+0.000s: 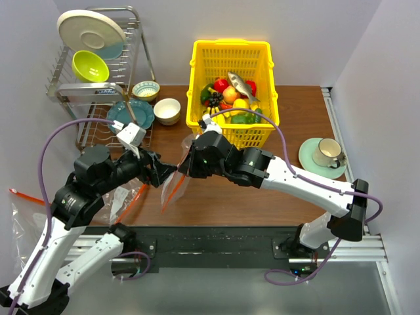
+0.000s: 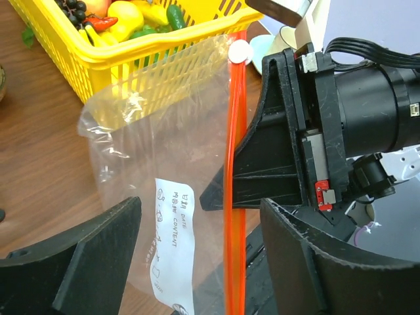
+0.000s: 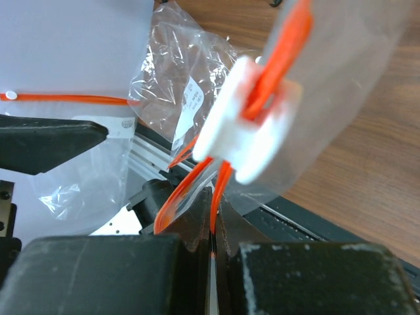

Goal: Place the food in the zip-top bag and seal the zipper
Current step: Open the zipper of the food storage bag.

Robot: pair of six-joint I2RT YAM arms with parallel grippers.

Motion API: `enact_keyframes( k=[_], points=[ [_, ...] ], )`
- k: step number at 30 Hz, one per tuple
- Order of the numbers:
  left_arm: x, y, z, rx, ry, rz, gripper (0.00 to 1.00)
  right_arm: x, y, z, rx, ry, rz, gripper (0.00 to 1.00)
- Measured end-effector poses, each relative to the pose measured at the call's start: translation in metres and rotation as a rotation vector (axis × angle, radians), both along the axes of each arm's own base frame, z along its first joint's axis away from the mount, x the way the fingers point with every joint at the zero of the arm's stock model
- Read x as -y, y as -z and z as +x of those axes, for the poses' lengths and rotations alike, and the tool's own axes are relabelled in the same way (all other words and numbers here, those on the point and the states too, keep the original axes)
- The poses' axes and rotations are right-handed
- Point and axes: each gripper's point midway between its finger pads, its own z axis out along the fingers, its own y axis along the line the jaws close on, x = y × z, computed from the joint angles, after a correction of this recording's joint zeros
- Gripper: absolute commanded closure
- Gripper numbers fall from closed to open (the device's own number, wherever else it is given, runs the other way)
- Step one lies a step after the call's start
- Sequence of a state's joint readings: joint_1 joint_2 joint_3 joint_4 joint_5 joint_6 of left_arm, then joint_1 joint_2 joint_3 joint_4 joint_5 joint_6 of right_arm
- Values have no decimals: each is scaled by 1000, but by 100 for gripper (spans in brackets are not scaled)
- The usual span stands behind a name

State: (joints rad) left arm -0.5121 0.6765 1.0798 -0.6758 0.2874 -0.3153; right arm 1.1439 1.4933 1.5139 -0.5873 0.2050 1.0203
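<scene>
Left gripper (image 1: pixel 163 176), just left of table centre, has its jaws spread wide either side of the clear bag (image 2: pixel 151 151) with nothing clamped. It looks set to take the free side so the mouth can be pulled open. The bag hangs at table centre by its orange zipper (image 2: pixel 234 164), and the right gripper (image 3: pixel 213 230) pinches that strip tight to hold it upright. Food (image 1: pixel 233 98) sits in the yellow basket (image 1: pixel 231 44) at twelve o'clock, none bagged.

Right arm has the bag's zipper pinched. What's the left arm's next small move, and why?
Probably close the left gripper on the zip-top bag beside its zipper: its open jaws straddle the hanging bag, and the right gripper is shut on the zipper.
</scene>
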Motion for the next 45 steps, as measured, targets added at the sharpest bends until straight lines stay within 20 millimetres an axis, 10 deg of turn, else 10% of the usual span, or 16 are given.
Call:
enact_keyframes(
  k=[23, 32, 45],
  points=[
    [3, 26, 6, -59, 28, 81, 44, -2, 0, -3, -38, 11, 22, 100],
    [5, 46, 10, -88, 45, 126, 99, -2, 0, -2, -40, 16, 23, 100],
    [-18, 40, 33, -92, -99, 251, 100, -2, 48, 7, -89, -11, -8, 100]
  ],
)
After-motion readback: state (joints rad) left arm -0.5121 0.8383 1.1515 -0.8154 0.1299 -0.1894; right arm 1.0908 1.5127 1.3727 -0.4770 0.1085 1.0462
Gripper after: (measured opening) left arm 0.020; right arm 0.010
